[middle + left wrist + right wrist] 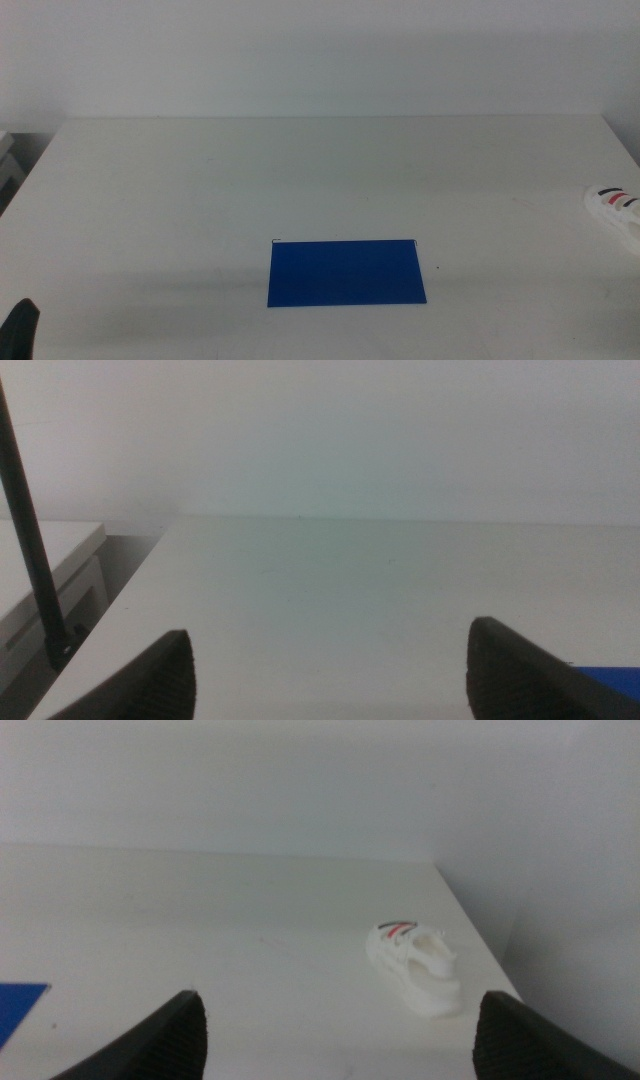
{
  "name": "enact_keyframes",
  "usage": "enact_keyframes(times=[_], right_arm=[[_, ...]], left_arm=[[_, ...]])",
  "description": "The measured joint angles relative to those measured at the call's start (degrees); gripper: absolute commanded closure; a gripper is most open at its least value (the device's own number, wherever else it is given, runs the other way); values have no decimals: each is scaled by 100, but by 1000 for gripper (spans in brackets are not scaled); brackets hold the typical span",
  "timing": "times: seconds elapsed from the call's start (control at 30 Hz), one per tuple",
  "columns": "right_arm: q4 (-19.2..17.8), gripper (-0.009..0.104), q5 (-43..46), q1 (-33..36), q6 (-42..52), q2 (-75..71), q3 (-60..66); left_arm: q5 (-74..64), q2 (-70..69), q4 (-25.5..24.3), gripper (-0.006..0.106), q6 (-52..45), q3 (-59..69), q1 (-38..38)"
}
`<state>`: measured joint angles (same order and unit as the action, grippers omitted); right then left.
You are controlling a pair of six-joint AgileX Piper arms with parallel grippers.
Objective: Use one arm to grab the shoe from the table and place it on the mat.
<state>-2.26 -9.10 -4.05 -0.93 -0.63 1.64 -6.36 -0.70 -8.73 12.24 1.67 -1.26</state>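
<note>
Shoe (pixel 414 968) lying on its sole near the right edge of the table (pixel 300 180), close to that edge and well apart from the mat (pixel 346 272); cut off by the frame's right border in the middle view, so only its near part with red and black straps visible there (pixel 616 203). Right gripper (pixel 335 1040) spread wide and holding nothing, hanging above bare tabletop, shoe ahead of it and off toward the table edge, one corner of the mat just showing. Left gripper (pixel 325 675) likewise parted and unloaded, held well above the table's left side, only a dark tip (pixel 22 328) showing at the bottom-left corner of the middle view. Broad open white surface between mat and shoe. Mat flat, nearer the front edge. Black cable (pixel 30 540) crossing the left wrist view. Strap detail blurred.
</note>
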Motion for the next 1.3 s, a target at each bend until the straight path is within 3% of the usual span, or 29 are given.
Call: enact_keyframes(times=[0.23, 0.63, 0.87, 1.3], right_arm=[[4, 8, -1018, 0, 0, 267, -884], [33, 8, -3348, 0, 0, 2549, -3370], [14, 8, -3541, 0, 11, 3996, -3989], [-623, 8, -4259, 0, 40, 7012, -6126]], left_arm=[[0, 0, 0, 8, 0, 0, 0], [0, 0, 0, 8, 0, 0, 0], [0, 0, 0, 8, 0, 0, 0], [0, 0, 0, 8, 0, 0, 0]])
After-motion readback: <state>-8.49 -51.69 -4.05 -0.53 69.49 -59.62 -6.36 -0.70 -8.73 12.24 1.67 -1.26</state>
